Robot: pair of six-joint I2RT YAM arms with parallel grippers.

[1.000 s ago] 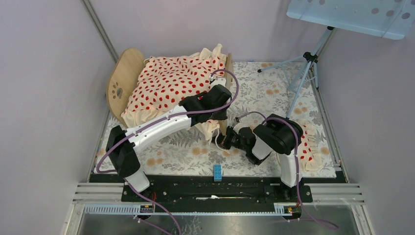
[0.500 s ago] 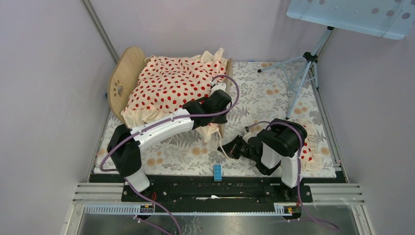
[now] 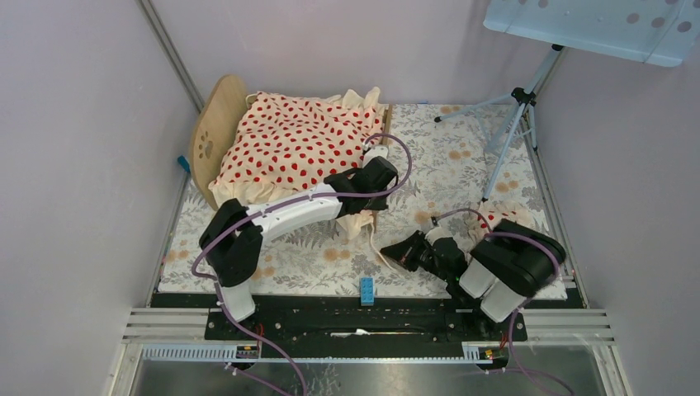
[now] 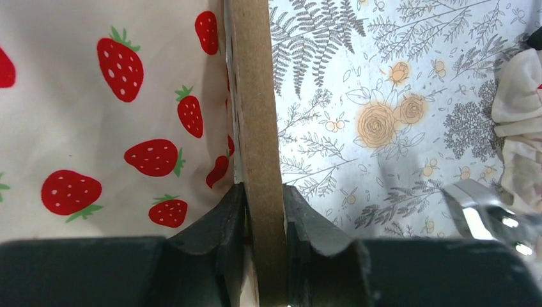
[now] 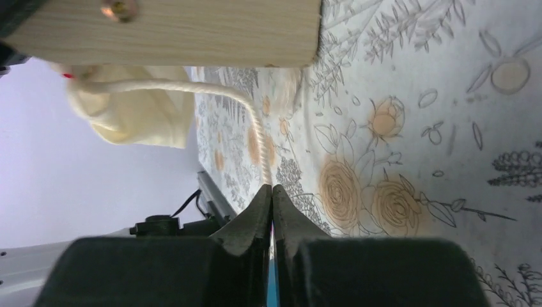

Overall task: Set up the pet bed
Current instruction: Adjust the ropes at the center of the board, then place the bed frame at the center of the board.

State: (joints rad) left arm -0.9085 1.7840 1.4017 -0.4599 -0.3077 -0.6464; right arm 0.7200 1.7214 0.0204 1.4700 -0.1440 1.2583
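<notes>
Pet bed (image 3: 216,124) — left rear of the floral surface (image 3: 462,165), covered by a strawberry-print blanket (image 3: 289,144). Left end effector (image 4: 263,199) clamped on its wooden end board (image 4: 255,96). Right end effector (image 5: 272,192) — closed on a white cord (image 5: 192,86), low over the surface.

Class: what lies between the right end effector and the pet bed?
A cream cord, running over the floral mat from the right end effector toward the pet bed; right wrist view shows it.
</notes>
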